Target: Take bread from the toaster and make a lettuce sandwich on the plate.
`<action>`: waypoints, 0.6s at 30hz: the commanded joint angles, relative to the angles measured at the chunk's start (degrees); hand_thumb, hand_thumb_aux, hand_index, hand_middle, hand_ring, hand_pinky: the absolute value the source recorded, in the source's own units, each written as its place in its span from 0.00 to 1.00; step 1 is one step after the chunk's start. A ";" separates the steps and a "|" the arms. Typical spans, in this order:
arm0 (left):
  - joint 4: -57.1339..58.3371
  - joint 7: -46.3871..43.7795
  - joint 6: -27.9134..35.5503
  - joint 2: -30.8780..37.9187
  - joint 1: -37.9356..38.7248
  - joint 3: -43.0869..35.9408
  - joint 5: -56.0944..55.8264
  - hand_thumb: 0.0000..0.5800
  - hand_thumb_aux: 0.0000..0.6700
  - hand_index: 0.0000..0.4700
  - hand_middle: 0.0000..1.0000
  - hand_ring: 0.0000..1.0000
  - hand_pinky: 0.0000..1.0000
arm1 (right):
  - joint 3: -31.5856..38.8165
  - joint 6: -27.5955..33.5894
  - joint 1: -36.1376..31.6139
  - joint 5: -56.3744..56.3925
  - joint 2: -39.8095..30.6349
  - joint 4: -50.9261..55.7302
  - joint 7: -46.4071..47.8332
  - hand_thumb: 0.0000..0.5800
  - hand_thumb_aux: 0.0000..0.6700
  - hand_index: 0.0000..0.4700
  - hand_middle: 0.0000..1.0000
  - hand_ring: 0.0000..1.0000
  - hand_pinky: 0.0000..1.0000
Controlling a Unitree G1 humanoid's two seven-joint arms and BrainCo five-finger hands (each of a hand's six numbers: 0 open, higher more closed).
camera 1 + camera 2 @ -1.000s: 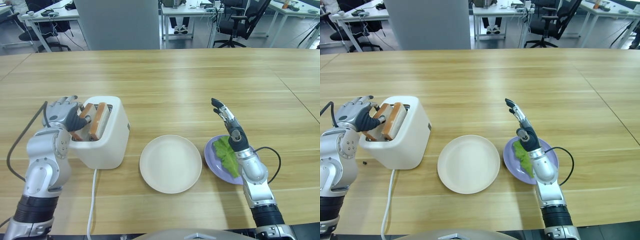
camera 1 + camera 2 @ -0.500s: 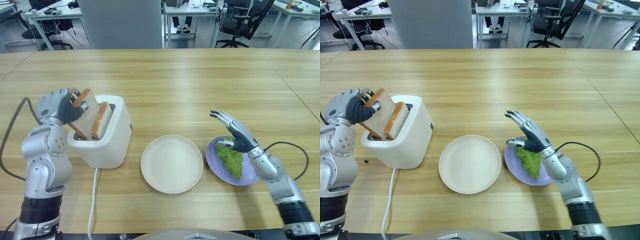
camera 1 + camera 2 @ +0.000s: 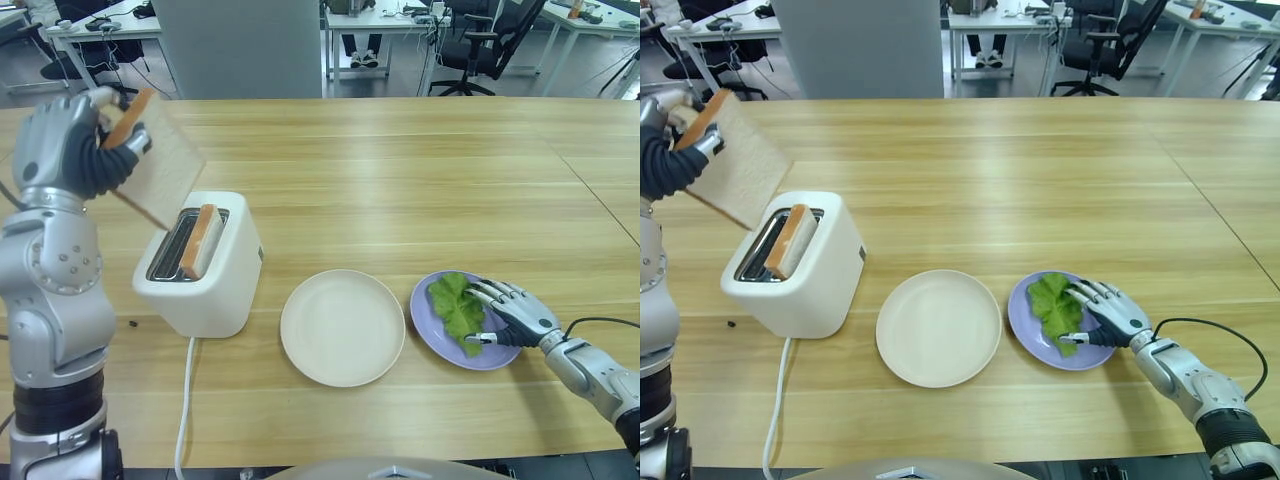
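A white toaster [image 3: 210,275] stands at the left of the table with one slice of bread [image 3: 200,240] still in its right slot. My left hand [image 3: 70,140] is shut on a second bread slice [image 3: 160,170], held tilted in the air above and left of the toaster. A cream plate [image 3: 342,327] lies bare in the middle. To its right a purple plate [image 3: 432,320] carries a lettuce leaf [image 3: 452,305]. My right hand [image 3: 515,315] rests on the purple plate's right side, fingers open over the leaf's edge.
The toaster's white cord [image 3: 185,400] runs toward the table's front edge. A small dark speck [image 3: 133,323] lies left of the toaster. Broad bare wood stretches behind the plates. Office desks and chairs stand beyond the table's far edge.
My left hand has lifted one bread slice up out of the toaster's left slot. My right hand has dropped and swung right, coming down onto the lettuce.
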 commanded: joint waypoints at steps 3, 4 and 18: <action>-5.91 -3.88 1.49 -5.00 -2.50 -3.96 -9.25 1.00 1.00 0.98 1.00 1.00 1.00 | 4.53 -1.00 -2.27 -1.10 -0.55 6.09 -4.06 0.86 0.63 0.62 0.00 0.00 0.00; -6.31 -4.24 1.91 -5.65 -2.52 -4.53 -10.02 1.00 1.00 0.98 1.00 1.00 1.00 | 5.21 -1.06 -2.73 -1.10 -0.48 6.88 -4.62 0.97 0.83 0.81 0.00 0.00 0.00; -3.61 -12.01 4.77 -11.16 4.70 -20.43 -19.29 1.00 1.00 0.98 1.00 1.00 1.00 | 4.44 -2.05 -3.09 1.56 -1.83 -1.52 -12.11 1.00 1.00 0.98 0.00 0.00 0.00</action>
